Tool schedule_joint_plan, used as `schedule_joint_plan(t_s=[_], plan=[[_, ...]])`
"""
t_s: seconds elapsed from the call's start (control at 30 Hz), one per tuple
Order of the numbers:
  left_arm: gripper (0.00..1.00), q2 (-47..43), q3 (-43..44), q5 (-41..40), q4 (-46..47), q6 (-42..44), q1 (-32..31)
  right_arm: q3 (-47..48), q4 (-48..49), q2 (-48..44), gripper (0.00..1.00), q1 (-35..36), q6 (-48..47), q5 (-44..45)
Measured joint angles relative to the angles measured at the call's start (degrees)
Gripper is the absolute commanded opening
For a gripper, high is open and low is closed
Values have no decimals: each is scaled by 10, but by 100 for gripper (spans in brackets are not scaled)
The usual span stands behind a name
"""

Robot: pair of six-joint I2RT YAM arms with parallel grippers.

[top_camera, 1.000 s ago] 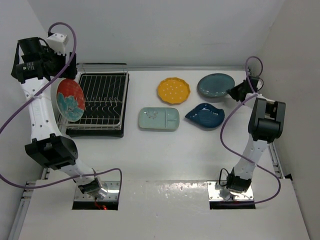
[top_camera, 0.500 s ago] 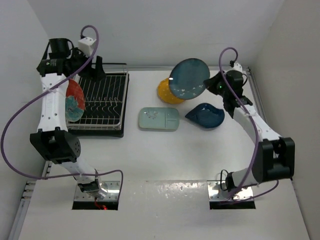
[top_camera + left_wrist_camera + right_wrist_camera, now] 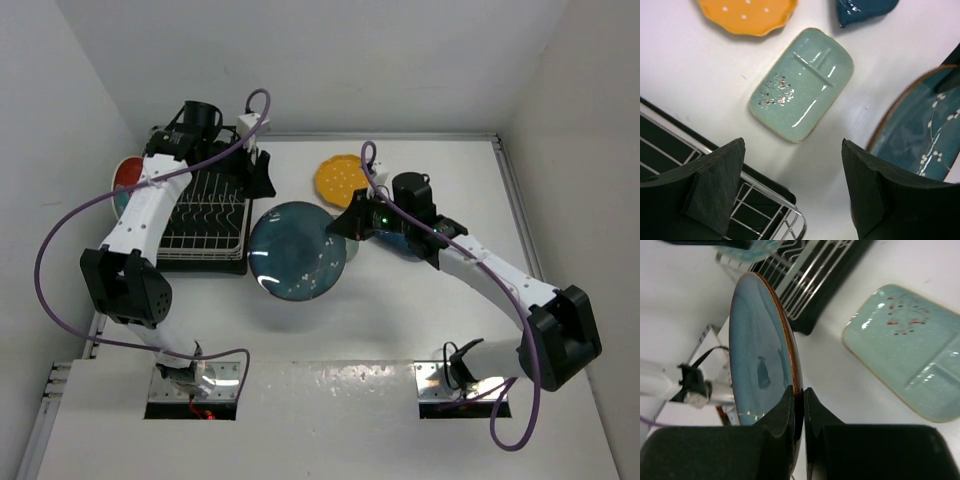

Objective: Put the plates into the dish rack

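Observation:
My right gripper [image 3: 347,227] is shut on the rim of the dark teal round plate [image 3: 297,250] and holds it tilted above the table, just right of the dish rack [image 3: 200,215]. The wrist view shows the fingers [image 3: 785,410] pinching the plate's edge [image 3: 760,350]. My left gripper [image 3: 262,178] is open and empty over the rack's right edge [image 3: 695,172]. The red-and-teal floral plate [image 3: 122,180] stands at the rack's left side. The yellow scalloped plate [image 3: 340,178], the pale blue divided plate [image 3: 802,90] and the dark blue leaf plate [image 3: 865,10] lie on the table.
White walls close in the table at the left, back and right. The pale blue plate [image 3: 910,350] lies under the held plate and is hidden in the top view. My right arm stretches across the dark blue leaf plate.
My right gripper lifted the dark teal plate and carried it left to beside the rack. My left gripper swung right, open.

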Motion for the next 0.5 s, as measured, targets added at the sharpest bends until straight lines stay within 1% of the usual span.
schedule_joint_plan(t_s=[0.1,0.2,0.23,0.4,0.5], plan=[[79,-2,-24,20,0,8,-5,0,3,0,0,17,-13,-20],[78,-7,-48,34,-7,16,-13,0,7,0,0,19,-25,-23],[76,-7,-51,38,-12,22,-16,0,9,0,0,18,-28,-22],[76,-10,-52,61,-30,54,-22,5,7,7,0,19,-45,-33],[76,-10,-50,65,-39,60,-16,12,3,16,0,19,-54,-41]])
